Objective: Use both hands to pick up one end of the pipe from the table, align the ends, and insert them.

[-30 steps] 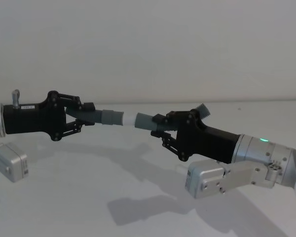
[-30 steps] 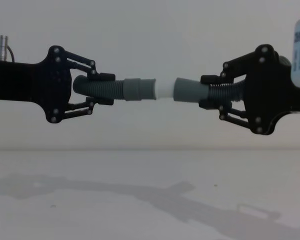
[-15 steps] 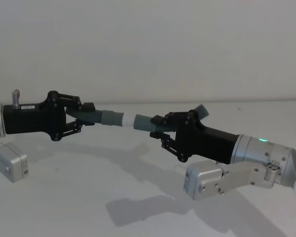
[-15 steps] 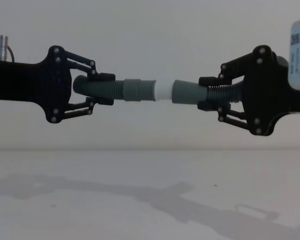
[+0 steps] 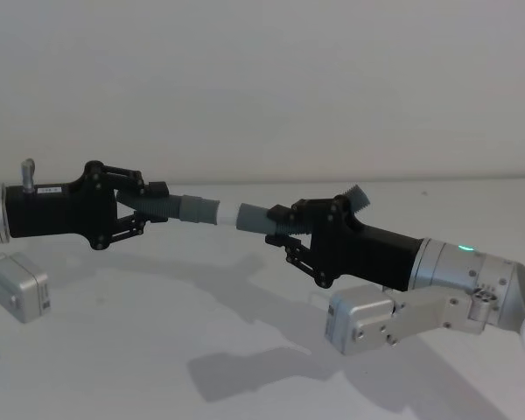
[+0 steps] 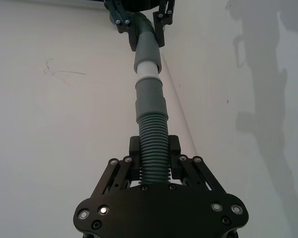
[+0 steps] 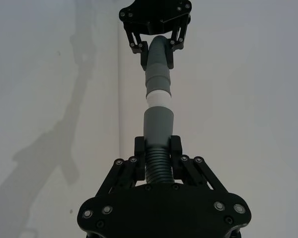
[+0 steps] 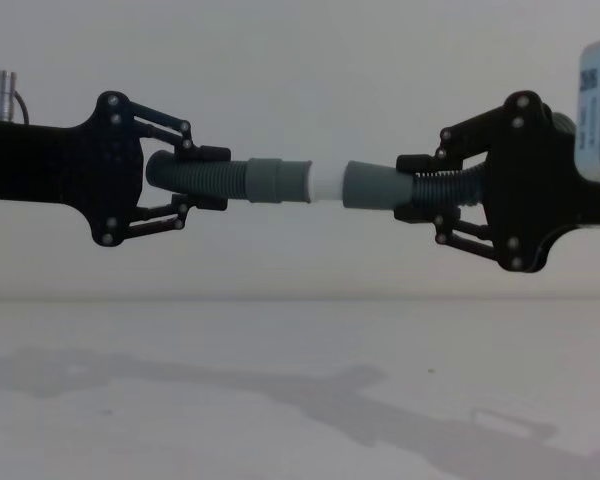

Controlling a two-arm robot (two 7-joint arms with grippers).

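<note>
Above the white counter (image 8: 300,400), both hose pieces are held in the air. The right claw (image 8: 412,195) is clenched on its ribbed hose (image 8: 450,184); the left claw (image 8: 208,178) is clenched on the other hose (image 8: 195,177). The white tip (image 8: 326,181) seems just inside the open sleeve (image 8: 370,186). Insertion is under way. Next: push straight along the axis, keeping both cuffs level.

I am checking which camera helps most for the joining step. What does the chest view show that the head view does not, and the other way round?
Chest view alone: a side-on look, with both pipe pieces level and well above the table. Head view alone: the silver arm behind the right gripper, with a green light. Both: the left gripper and right gripper each hold a pipe piece, and the white tip meets the open sleeve, part of it still showing.
</note>
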